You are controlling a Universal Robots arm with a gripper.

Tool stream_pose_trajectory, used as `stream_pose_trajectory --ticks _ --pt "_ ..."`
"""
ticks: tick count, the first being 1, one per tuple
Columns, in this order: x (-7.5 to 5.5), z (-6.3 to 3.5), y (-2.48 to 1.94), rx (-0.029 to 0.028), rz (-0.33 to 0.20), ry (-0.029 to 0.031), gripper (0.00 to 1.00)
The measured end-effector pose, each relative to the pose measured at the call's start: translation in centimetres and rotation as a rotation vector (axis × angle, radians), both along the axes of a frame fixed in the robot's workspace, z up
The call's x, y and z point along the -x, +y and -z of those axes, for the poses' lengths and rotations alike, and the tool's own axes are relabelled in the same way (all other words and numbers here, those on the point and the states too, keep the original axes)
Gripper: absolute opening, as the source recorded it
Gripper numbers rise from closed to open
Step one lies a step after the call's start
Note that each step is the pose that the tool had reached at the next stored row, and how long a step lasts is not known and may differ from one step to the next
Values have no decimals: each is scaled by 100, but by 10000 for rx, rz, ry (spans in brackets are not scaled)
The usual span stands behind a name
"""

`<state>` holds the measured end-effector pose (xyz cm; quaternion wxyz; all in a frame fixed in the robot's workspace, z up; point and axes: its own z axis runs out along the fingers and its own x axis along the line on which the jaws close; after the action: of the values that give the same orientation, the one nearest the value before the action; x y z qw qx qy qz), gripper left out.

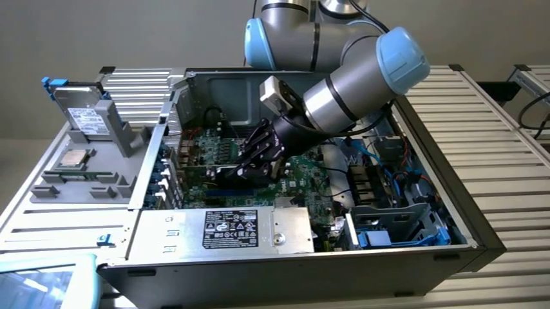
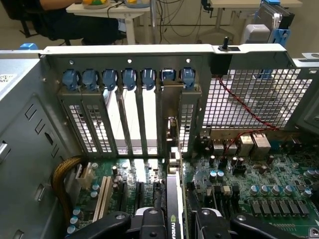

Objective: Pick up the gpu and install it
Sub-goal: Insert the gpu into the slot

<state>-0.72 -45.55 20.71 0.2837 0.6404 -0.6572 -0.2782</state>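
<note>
Since the gpu [image 2: 173, 196] needs to go edge-down into the motherboard [image 2: 239, 174] with its bracket at the open bay of the rear slot panel [image 2: 129, 114], the gripper [image 2: 175, 225] is clamped on its two faces, holding it upright, low inside the case [image 1: 284, 270].

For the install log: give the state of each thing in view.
gripper: shut on the gpu.
gpu: upright on edge, bracket against the rear slots; seating cannot be told.
computer case: open, side off.
drive: standing in grey holder outside the case.
</note>
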Motion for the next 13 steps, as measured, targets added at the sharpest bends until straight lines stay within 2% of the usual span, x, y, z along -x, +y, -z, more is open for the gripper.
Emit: stream_pose_trajectory --ticks 5,8,13 --pt "1 -13 0 1 1 7 27" --pt "0 -53 0 0 1 35 27" --pt "0 -50 -1 0 0 36 27"
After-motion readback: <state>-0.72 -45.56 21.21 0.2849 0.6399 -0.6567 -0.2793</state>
